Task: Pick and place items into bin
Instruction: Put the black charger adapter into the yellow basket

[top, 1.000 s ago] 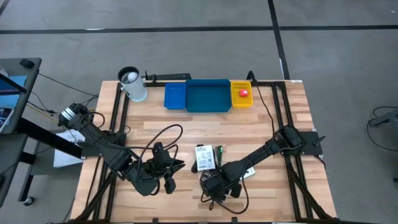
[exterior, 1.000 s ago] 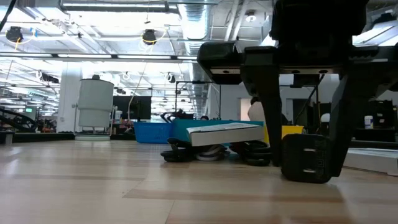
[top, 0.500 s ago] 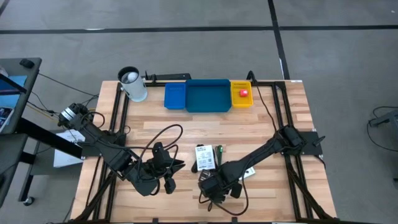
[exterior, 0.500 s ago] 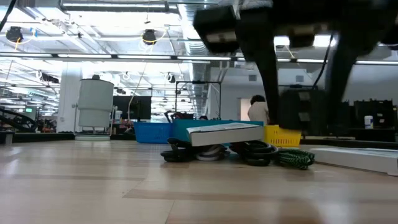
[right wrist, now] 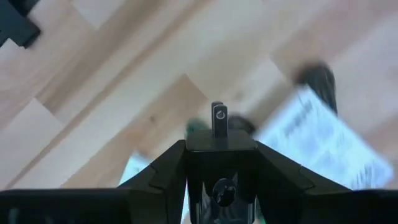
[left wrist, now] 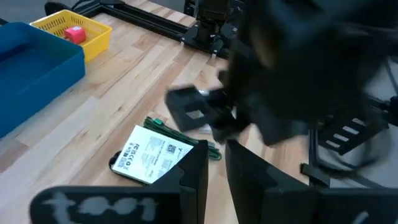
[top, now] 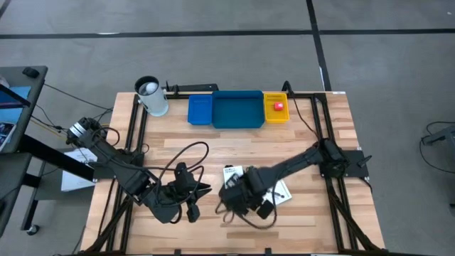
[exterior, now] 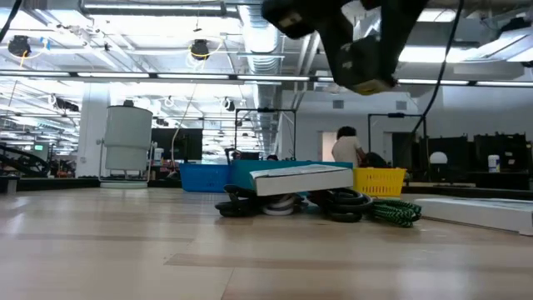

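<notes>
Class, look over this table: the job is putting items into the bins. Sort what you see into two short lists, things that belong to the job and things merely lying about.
Belongs to the job:
- white printed packet
- green cable
- red block already in the yellow tray
- wide blue tray
- small blue tray
- black piece held in the right gripper

Just lying about:
- white cylindrical cup

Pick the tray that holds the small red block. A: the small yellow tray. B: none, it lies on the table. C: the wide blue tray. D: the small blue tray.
A: in the high view the small red block lies inside the small yellow tray, at the right end of the row beside the wide blue tray.
</notes>
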Motion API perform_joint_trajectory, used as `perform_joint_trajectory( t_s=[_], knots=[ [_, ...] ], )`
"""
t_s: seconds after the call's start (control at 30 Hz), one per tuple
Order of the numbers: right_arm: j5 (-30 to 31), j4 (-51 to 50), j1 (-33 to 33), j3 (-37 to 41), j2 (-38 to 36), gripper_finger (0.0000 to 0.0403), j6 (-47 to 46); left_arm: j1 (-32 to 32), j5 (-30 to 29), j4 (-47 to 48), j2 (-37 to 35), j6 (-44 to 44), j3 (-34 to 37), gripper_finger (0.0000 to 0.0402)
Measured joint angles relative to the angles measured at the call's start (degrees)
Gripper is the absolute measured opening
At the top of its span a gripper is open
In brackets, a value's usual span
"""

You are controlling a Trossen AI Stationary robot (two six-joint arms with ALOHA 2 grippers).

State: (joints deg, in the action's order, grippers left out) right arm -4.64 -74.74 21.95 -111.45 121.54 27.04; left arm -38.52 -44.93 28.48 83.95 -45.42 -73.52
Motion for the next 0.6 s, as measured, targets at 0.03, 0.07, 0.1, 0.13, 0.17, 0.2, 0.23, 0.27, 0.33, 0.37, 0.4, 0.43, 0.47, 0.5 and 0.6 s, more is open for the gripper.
perform_joint_trajectory(
  t_s=[0.03, 0.07, 0.1, 0.13, 0.17, 0.2, 0.23, 0.27, 0.33, 0.37, 0.4, 0.43, 0.47, 0.5, 0.6],
  knots=[
    [0.0, -1.8, -1.0, -0.3, 0.0, 0.0142, -1.1, 0.0, 0.0, 0.0, -0.3, 0.8, 0.0, 0.0043],
    [0.0, -3.6, -2.0, -0.5, 0.0, 0.0142, -1.9, 0.0, 0.1, -0.1, -0.8, 1.5, 0.0, 0.0043],
    [0.0, -5.4, -3.1, -0.5, 0.0, 0.0142, -2.6, 0.0, 0.0, -0.1, -1.4, 2.3, 0.0, 0.0043],
    [0.0, -7.3, -4.2, -0.5, 0.0, 0.0142, -3.2, 0.0, 0.0, -0.1, -2.1, 3.0, 0.0, 0.0043],
    [0.0, -9.2, -5.3, -0.5, 0.0, 0.0142, -3.5, 0.0, -0.2, 0.0, -3.0, 4.0, 0.0, 0.0043],
    [0.0, -10.9, -6.5, -0.5, 0.0, 0.0142, -3.8, 0.0, -0.2, 0.0, -3.9, 4.9, 0.0, 0.0043],
    [0.0, -12.3, -7.7, -0.5, 0.0, 0.0143, -4.1, 0.0, -0.4, 0.0, -5.0, 5.9, 0.0, 0.0043],
    [0.0, -13.3, -8.9, -0.5, 0.0, 0.0144, -4.1, 0.0, -0.5, -0.1, -6.1, 6.9, 0.0, 0.0043],
    [0.0, -14.4, -11.3, -0.5, 0.0, 0.0145, -4.1, 0.0, -0.6, 0.0, -8.5, 9.0, 0.0, 0.0043],
    [0.0, -14.9, -12.5, -0.5, 0.0, 0.0143, -3.9, 0.0, -0.7, -0.1, -9.8, 9.9, 0.0, 0.0043],
    [0.0, -15.4, -13.8, -0.5, 0.0, 0.0142, -3.5, 0.0, -0.8, -0.1, -10.9, 10.7, 0.0, 0.0043],
    [0.0, -15.5, -15.2, -0.5, 0.0, 0.0142, -3.3, 0.0, -0.8, -0.1, -12.0, 11.6, 0.0, 0.0043],
    [0.0, -15.3, -16.6, -0.5, 0.0, 0.0142, -3.2, 0.0, -0.8, -0.1, -13.2, 12.4, 0.0, 0.0043],
    [0.0, -15.2, -18.1, -0.5, 0.0, 0.0142, -3.1, 0.0, -0.9, -0.1, -14.2, 13.2, 0.0, 0.0043],
    [0.0, -15.3, -22.5, -0.5, 0.0, 0.0142, -1.6, 0.0, -1.5, 0.0, -16.7, 15.1, 0.0, 0.0043]
  ],
)
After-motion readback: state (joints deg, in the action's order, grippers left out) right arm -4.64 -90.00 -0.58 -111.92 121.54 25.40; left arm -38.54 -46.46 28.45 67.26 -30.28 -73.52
